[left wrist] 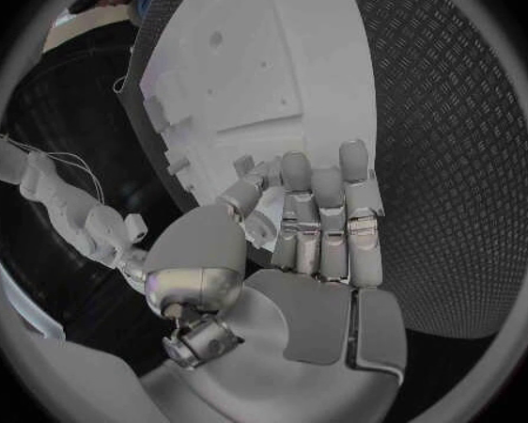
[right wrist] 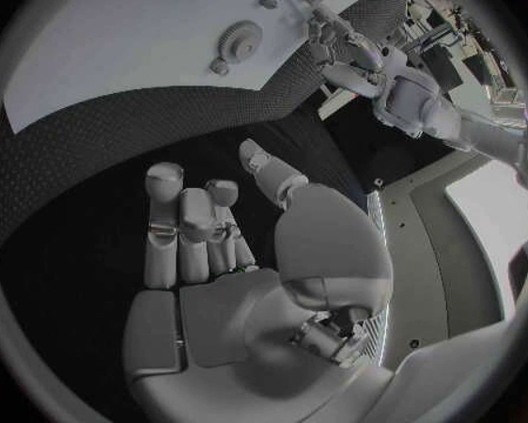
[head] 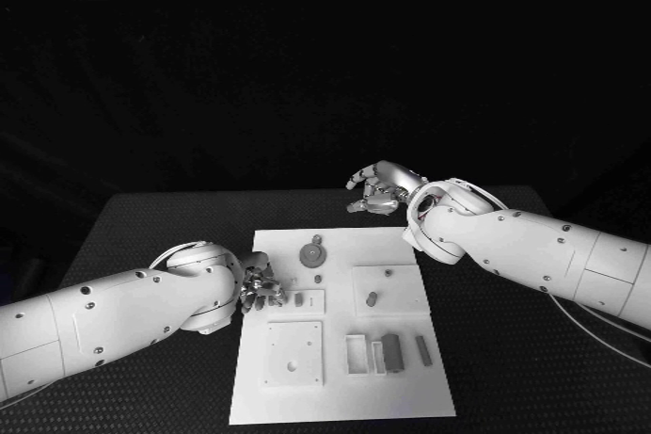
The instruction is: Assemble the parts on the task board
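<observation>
Task board [head: 340, 359] flat at centre of black worktop [head: 163, 217]. Gear part [head: 313, 254] lying near board's far edge; further parts grouped toward near right corner. Left hand [head: 261, 291] at board's left edge, fingers curled, most likely holding a small part. Right hand [head: 380, 189] raised beyond far edge, fingers spread, empty.

The left hand [left wrist: 317, 230] is mostly closed, with its fingers [left wrist: 331, 207] side by side and curled down towards the white board [left wrist: 235, 56]. The fingertips sit just at the board's edge (if they touch it, it is too hard to tell). The board lies under them. A small part is most likely in the hand.
</observation>
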